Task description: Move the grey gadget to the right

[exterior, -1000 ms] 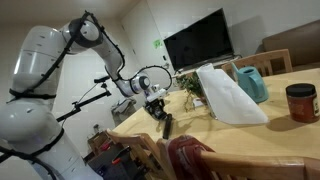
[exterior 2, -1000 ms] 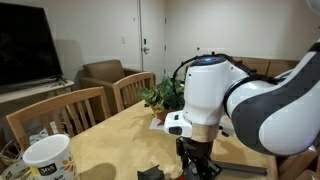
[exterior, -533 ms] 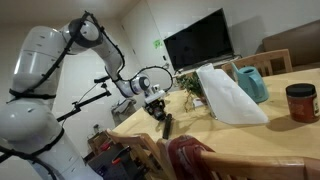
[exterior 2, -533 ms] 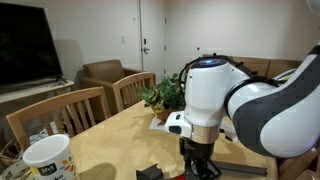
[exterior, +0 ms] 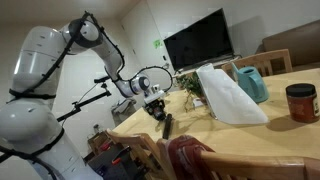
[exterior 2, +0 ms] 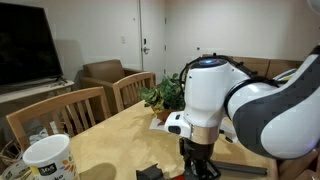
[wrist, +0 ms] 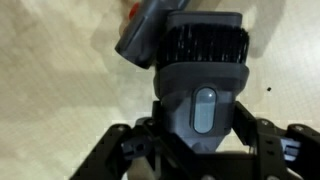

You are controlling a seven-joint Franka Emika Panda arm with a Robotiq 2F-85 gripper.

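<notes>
- At the wooden table's (exterior: 262,138) near corner, in an exterior view, the gripper (exterior: 159,110) points down onto the grey gadget (exterior: 167,126), well apart from the white bag (exterior: 228,95).
- Low in an exterior view, under the bulky white arm (exterior 2: 215,95), the gripper (exterior 2: 200,166) hangs close to the tabletop, with a white mug (exterior 2: 48,158) well apart.
- From the wrist view, the grey gadget (wrist: 200,65) fills the centre, and the gripper (wrist: 200,135) is clenched on its body, a black finger (wrist: 268,140) on each side.
</notes>
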